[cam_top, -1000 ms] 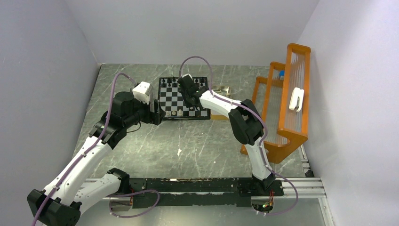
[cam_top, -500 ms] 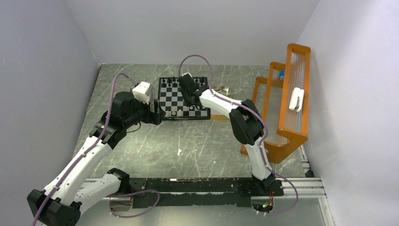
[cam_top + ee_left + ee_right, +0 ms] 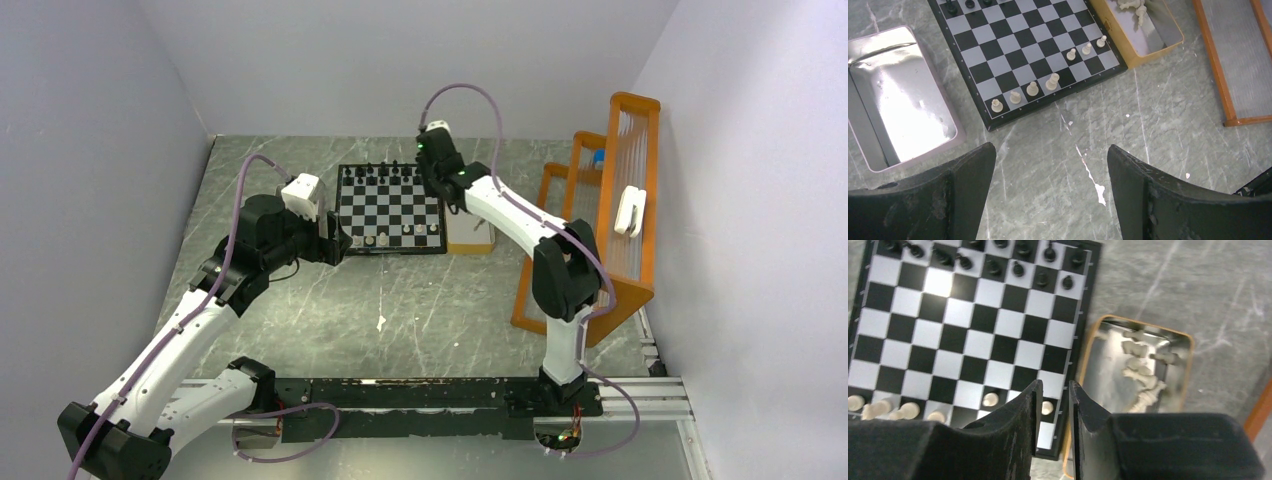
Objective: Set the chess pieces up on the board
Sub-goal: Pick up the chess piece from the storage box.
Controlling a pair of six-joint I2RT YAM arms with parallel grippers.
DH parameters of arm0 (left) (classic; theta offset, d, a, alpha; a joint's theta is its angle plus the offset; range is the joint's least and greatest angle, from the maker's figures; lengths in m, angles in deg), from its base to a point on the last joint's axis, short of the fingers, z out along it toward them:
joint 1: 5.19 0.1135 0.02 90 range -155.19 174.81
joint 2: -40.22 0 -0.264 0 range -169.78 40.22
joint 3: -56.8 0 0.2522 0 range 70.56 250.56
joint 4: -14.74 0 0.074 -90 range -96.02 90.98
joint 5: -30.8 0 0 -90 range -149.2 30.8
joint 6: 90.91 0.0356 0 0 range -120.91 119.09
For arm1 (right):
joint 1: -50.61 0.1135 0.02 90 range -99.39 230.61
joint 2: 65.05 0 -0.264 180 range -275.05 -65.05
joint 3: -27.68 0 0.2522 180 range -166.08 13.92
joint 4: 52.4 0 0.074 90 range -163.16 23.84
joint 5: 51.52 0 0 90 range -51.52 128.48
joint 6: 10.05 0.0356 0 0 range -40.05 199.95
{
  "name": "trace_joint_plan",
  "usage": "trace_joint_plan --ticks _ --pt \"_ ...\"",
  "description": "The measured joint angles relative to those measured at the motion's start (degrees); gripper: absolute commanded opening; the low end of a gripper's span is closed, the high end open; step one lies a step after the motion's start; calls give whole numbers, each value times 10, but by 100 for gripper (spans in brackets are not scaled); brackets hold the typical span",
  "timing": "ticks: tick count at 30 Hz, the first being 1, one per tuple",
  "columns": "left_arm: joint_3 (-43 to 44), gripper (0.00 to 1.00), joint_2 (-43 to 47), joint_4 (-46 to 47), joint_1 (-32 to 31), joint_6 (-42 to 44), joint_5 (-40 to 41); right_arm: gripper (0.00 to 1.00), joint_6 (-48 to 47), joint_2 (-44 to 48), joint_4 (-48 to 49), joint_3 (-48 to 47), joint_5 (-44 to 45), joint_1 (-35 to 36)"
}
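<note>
**2 grippers off the board; 7 cream pieces set**

Right gripper [image 3: 1055,385]: fingers stand a narrow slit apart, with nothing between them. It hangs high over the right edge of the board [image 3: 973,347], by the far right corner in the top view.

Left gripper [image 3: 1051,150]: fingers are spread wide and hold nothing. It hovers over the table [image 3: 1158,130] just short of the board's near left corner.

Board: lies flat at the far middle of the table. 7 cream pieces [image 3: 1032,88] stand along its near side, 4 toward the left and 3 toward the right. Black pieces [image 3: 993,267] occupy the 2 far rows; the exact count is not readable.

Tan tin [image 3: 1105,365]: sits just beside the board's right edge; contact cannot be confirmed. It holds loose cream pieces [image 3: 1138,372] lying in a heap.

Metal tray [image 3: 903,100]: sits just left of the board.
</note>
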Motion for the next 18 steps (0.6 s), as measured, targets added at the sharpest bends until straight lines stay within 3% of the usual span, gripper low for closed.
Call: trace_joint_plan --ticks 18 --pt "0 86 0 0 0 0 0 28 -17 -5 31 53 -3 -94"
